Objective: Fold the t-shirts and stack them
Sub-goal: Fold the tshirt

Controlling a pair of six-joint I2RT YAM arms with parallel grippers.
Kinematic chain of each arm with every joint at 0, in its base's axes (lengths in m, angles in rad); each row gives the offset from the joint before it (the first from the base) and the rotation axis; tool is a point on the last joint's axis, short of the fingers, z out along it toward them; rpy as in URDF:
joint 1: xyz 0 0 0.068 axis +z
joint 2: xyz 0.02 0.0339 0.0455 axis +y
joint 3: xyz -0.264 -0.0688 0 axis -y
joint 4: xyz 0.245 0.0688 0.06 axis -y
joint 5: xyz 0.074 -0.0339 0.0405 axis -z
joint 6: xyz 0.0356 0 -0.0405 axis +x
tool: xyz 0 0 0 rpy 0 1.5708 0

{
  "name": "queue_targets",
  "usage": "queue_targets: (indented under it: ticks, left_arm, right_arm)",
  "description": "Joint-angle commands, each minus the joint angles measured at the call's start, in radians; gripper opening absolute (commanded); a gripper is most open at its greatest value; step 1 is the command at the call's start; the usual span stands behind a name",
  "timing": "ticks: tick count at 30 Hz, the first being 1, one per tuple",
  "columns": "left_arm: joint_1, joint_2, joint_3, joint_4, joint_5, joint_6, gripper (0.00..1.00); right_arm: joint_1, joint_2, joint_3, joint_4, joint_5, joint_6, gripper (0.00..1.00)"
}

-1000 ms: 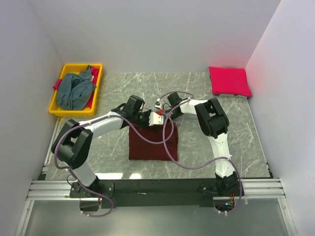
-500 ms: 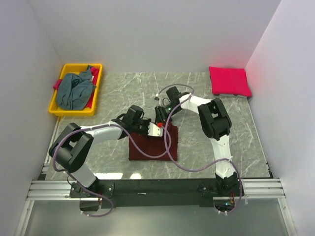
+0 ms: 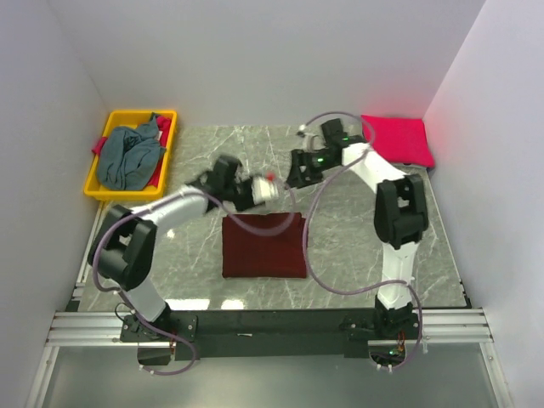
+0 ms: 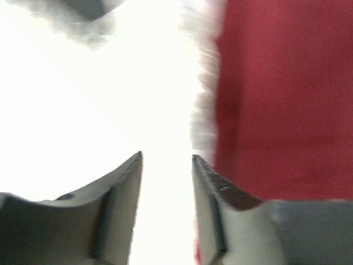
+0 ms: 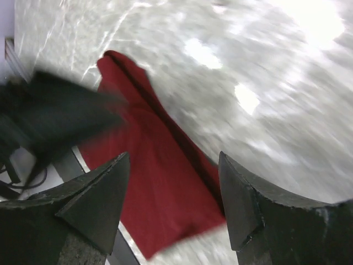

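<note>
The dark maroon t-shirt [image 3: 263,246] lies folded in a rectangle at the table's middle; it also shows in the right wrist view [image 5: 160,176] and the left wrist view [image 4: 281,99]. The bright pink-red t-shirt [image 3: 396,140] lies folded at the far right corner. The grey-blue t-shirt [image 3: 127,157] is crumpled in the yellow bin [image 3: 119,191]. My left gripper [image 3: 270,189] is open and empty, above the maroon shirt's far edge. My right gripper [image 3: 293,170] is open and empty, raised beyond that far edge.
The yellow bin stands at the far left with a bit of red cloth [image 3: 100,146] under the grey-blue shirt. Purple cables [image 3: 302,246] hang over the maroon shirt. White walls close in the table on three sides.
My right gripper has lifted off the maroon shirt's far edge. My right arm has swung back and to the right; my left gripper has hardly moved.
</note>
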Motion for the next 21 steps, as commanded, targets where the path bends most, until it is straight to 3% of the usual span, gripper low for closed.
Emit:
queue_targets:
  ticks: [1,5,10,15,21]
  left_arm:
    - [0.156,-0.018,0.226,-0.174,0.235,-0.264,0.52]
    - [0.276,-0.039,0.262,-0.323,0.388,-0.523,0.53]
    - [0.370,-0.125,0.077,-0.291,0.386,-0.795,0.54]
    - [0.407,-0.151,-0.020,-0.258,0.328,-0.905,0.56]
    - [0.416,-0.061,-0.048,-0.246,0.312,-0.983,0.52]
  right_arm:
    - [-0.094,-0.150,-0.056,-0.063,-0.030,-0.051,0.72]
    - [-0.131,-0.231,-0.131,-0.098,-0.053,-0.055,0.70]
    - [-0.131,-0.299,-0.317,-0.066,-0.076,-0.035,0.64]
    - [-0.131,-0.277,-0.424,-0.014,-0.093,-0.017,0.57]
    - [-0.111,-0.197,-0.411,0.017,-0.142,-0.008,0.47]
